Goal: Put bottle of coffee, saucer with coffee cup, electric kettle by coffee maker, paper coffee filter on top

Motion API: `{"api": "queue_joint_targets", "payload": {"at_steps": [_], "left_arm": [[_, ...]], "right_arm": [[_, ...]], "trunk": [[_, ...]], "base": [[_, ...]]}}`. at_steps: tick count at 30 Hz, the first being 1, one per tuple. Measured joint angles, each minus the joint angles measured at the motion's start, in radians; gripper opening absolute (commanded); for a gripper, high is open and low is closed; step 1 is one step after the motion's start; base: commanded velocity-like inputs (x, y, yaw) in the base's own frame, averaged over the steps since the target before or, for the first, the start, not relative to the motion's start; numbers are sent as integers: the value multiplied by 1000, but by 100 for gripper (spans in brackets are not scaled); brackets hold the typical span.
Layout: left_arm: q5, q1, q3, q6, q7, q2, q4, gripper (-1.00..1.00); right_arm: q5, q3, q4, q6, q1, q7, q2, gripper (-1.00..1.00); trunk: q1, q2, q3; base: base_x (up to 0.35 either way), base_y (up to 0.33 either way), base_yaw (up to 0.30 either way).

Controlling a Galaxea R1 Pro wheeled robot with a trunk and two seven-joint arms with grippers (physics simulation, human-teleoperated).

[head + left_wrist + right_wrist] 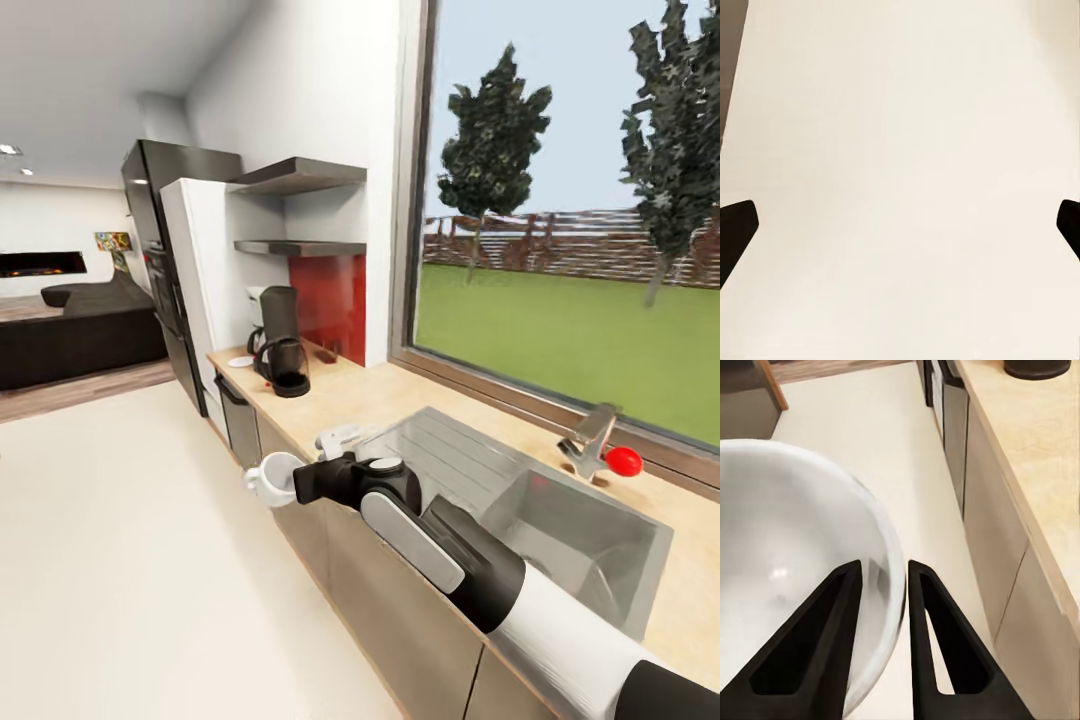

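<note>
Carrying the cup toward the station is the step in hand, I judge. Ahead of my right gripper (290, 480) runs the countertop (400, 395), with the coffee maker (278, 340) at its far end and the saucer (240, 362) beside it. My fingers clamp the rim of the cup (270, 477), off the counter edge. Next: reach forward, lower onto the saucer. My left gripper (900, 225) hangs spread over floor.

Your right arm (480, 560): white upper segment, glossy black forearm with a grey-white inset panel, black wrist with a round grey cap. Right claw (883, 577): two matte black tapered fingers, hollow triangular cut-outs. Left claw (900, 225): black fingertips, blunt.
</note>
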State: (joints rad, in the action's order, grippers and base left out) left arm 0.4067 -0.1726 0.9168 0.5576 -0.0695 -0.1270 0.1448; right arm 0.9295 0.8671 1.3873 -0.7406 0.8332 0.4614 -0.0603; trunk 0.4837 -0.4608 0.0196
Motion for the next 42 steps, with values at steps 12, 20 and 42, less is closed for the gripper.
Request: {"api": "queue_joint_targets", "payload": {"at_steps": [12,20,42], "left_arm": [[0,-1,-5,1,0,0,0,100],[0,-1,-3,1,0,0,0,100],[0,0,-1,1,0,0,0,100]], "right_arm": [[0,0,0,0,0,0,-1,-100],[0,0,0,0,0,0,0,-100],[0,0,-1,1,0,-2,1,-100]], "trunk": [[0,0,9],[0,0,15],[0,0,15]], "base": [[145,270,271],[159,280,187],[210,265,5]]}}
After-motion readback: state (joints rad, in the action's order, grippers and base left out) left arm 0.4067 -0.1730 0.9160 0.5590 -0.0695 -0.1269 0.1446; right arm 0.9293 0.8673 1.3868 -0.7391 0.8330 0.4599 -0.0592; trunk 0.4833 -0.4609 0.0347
